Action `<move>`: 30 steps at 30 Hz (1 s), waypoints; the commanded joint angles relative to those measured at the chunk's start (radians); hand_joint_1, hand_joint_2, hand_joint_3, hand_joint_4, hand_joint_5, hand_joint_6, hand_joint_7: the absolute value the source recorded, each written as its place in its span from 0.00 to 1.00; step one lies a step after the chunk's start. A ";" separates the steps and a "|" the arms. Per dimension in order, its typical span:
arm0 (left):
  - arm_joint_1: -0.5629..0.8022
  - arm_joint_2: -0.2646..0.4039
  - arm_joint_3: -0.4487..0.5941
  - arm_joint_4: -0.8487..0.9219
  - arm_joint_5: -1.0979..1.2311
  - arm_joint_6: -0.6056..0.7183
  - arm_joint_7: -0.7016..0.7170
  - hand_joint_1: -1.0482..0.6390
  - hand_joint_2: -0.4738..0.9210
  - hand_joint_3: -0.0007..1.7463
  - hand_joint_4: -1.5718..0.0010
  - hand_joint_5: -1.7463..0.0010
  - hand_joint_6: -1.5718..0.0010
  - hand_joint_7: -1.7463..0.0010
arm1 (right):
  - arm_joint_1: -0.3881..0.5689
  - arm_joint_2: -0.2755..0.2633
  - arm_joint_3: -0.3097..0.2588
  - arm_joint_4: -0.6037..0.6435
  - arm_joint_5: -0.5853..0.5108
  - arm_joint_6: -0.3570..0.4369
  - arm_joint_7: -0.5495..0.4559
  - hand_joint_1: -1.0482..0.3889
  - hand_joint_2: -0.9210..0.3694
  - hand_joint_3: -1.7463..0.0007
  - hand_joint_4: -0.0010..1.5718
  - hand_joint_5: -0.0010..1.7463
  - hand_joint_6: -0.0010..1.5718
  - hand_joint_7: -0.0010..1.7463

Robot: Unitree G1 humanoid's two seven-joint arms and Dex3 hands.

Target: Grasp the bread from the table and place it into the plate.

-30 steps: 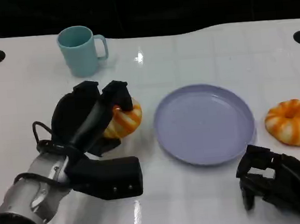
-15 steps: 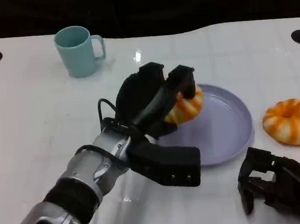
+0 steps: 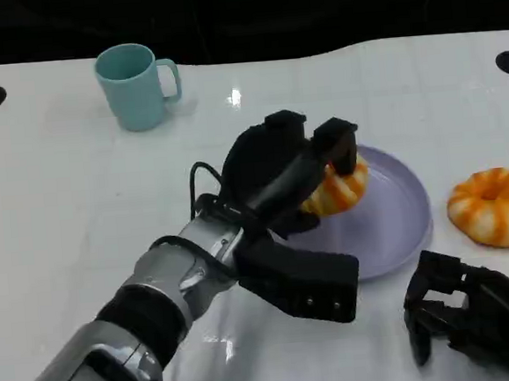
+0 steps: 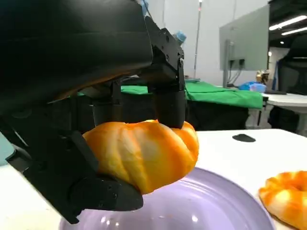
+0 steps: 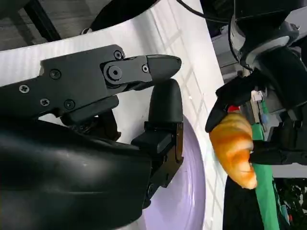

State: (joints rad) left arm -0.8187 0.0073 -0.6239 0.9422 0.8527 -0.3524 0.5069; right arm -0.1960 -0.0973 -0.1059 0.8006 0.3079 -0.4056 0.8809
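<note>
At the lower right of the head view, nearest the camera, the right hand (image 3: 472, 319) rested on the white bench (image 3: 62, 214), fingers curled in and holding nothing. At frame centre, the left hand (image 3: 284, 175) gripped the bread (image 3: 338, 188), fingers over its top and thumb beneath. The bread was held above the left portion of the plate (image 3: 398, 223); the left wrist view showed it clear of the plate surface.

Risk, as judged: the bread sat near the rim side, so an early release could let the rounded, ridged bun roll off the smooth, shallow plate onto the glossy bench.

Further right lay a second bread (image 3: 494, 207), orange-striped and ring-shaped. At the upper left stood a matte teal mug (image 3: 136, 85).
</note>
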 commanded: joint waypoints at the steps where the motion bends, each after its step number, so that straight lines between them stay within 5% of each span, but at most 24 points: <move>1: -0.032 -0.012 -0.012 0.038 -0.002 -0.004 -0.004 0.46 0.81 0.54 0.46 0.00 0.54 0.14 | 0.015 -0.009 0.003 0.006 -0.012 0.038 -0.015 0.33 0.00 0.87 0.45 1.00 0.44 0.83; 6: -0.049 -0.035 -0.020 0.074 -0.009 0.002 -0.016 0.45 0.81 0.53 0.46 0.00 0.54 0.15 | 0.011 -0.008 0.001 0.009 -0.006 0.047 -0.009 0.33 0.00 0.88 0.45 1.00 0.44 0.83; 9: -0.084 -0.080 -0.025 0.132 -0.024 0.030 -0.086 0.43 0.84 0.46 0.47 0.00 0.53 0.27 | 0.007 -0.008 0.003 0.006 -0.011 0.054 -0.015 0.35 0.00 0.88 0.46 1.00 0.44 0.83; 10: -0.094 -0.088 -0.024 0.143 -0.032 0.043 -0.124 0.40 0.88 0.33 0.54 0.11 0.50 0.47 | 0.011 -0.009 0.009 -0.003 -0.022 0.055 -0.029 0.33 0.00 0.88 0.47 1.00 0.43 0.87; 11: -0.098 -0.094 -0.021 0.151 -0.040 0.047 -0.151 0.40 0.88 0.33 0.54 0.11 0.50 0.47 | 0.014 -0.010 0.014 -0.012 -0.033 0.051 -0.042 0.33 0.00 0.88 0.47 1.00 0.43 0.87; 13: -0.102 -0.095 -0.023 0.158 -0.045 0.048 -0.185 0.39 0.91 0.28 0.55 0.25 0.51 0.64 | 0.018 -0.011 0.017 -0.023 -0.036 0.054 -0.051 0.34 0.00 0.88 0.47 1.00 0.43 0.87; 15: -0.109 -0.091 -0.033 0.158 -0.041 0.059 -0.224 0.36 0.97 0.20 0.62 0.35 0.57 0.84 | 0.023 -0.011 0.020 -0.036 -0.045 0.061 -0.064 0.33 0.00 0.88 0.47 1.00 0.43 0.87; 18: -0.120 -0.088 -0.040 0.149 -0.043 0.085 -0.293 0.30 1.00 0.20 0.79 0.52 0.69 0.97 | 0.031 -0.012 0.025 -0.059 -0.053 0.080 -0.082 0.32 0.00 0.88 0.47 1.00 0.43 0.87; 23: -0.121 -0.084 -0.052 0.137 -0.034 0.117 -0.330 0.17 1.00 0.25 0.98 0.62 0.85 0.99 | 0.040 -0.016 0.029 -0.081 -0.050 0.093 -0.085 0.33 0.00 0.88 0.47 1.00 0.44 0.83; 30: -0.118 -0.076 -0.065 0.124 -0.028 0.139 -0.364 0.08 1.00 0.32 1.00 0.84 0.91 0.99 | 0.038 -0.018 0.028 -0.077 -0.048 0.095 -0.084 0.32 0.00 0.88 0.47 1.00 0.45 0.82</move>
State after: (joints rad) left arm -0.9156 -0.0848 -0.6740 1.0786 0.8138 -0.2230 0.1583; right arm -0.1796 -0.0992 -0.0804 0.7177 0.2684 -0.3313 0.8027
